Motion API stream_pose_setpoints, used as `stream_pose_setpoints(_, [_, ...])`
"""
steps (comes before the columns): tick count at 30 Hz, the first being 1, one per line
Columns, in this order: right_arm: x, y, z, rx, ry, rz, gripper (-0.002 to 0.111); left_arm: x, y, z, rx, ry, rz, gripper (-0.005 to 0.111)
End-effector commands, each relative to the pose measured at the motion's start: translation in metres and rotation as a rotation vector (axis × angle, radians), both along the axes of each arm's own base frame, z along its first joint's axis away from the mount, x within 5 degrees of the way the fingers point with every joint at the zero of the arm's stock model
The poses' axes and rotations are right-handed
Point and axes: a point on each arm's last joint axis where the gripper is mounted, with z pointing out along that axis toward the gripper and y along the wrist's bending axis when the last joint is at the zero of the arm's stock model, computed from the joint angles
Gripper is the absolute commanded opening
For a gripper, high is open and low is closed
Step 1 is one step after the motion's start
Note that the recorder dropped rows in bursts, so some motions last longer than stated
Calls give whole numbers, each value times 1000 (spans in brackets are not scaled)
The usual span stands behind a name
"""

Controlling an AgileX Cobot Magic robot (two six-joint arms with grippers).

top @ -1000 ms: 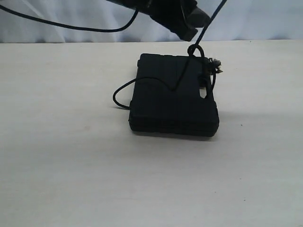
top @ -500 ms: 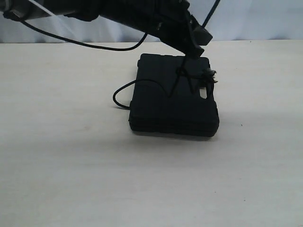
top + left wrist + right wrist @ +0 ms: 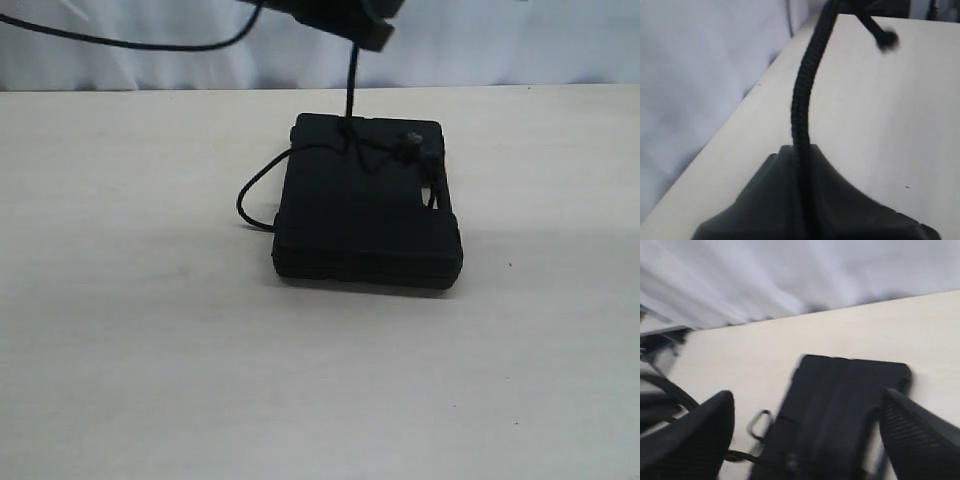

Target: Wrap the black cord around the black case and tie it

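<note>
The black case (image 3: 365, 205) lies flat on the pale table, handle slot toward the right. The black cord (image 3: 351, 88) rises straight and taut from the case's far edge into my left gripper (image 3: 368, 32), which sits at the view's top. A knotted tangle (image 3: 408, 141) rests on the case's far right, and a slack loop (image 3: 250, 195) bulges off its left side. In the left wrist view my left gripper (image 3: 802, 150) is shut on the cord (image 3: 804, 95). My right gripper (image 3: 807, 395) hangs open above the case (image 3: 840, 405), with the cord loop (image 3: 758, 422) beside it.
A pale wrinkled curtain (image 3: 520, 45) backs the table. The arm's black cable (image 3: 150, 45) hangs across the upper left. Bare tabletop (image 3: 150, 350) surrounds the case.
My left gripper dipped to the case, then rose and shifted left, pulling the cord upright. The strand slanting up to the right is gone, and the cord now lies tighter across the case's far end.
</note>
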Motion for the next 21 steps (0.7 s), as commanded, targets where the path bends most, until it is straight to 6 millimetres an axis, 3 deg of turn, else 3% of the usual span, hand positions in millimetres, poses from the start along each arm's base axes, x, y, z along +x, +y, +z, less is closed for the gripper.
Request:
stream_pose_setpoints(1, [-6, -25, -14, -301, 119, -78, 76, 20, 58, 7, -77, 47, 182, 0])
stream_pose_setpoints(5, [0, -9, -51, -415, 220, -20, 74, 31, 117, 10, -119, 86, 306, 0])
stream_pose_setpoints(11, [30, 29, -114, -436, 290, 26, 74, 24, 193, 26, -177, 118, 430, 0])
stream_pose_setpoints(15, [50, 49, -153, -425, 306, 11, 74, 18, 220, 25, -182, 162, 438, 0])
stream_pose_setpoints(21, [64, 46, -211, -451, 429, -41, 73, 14, 251, 24, -181, 162, 508, 0])
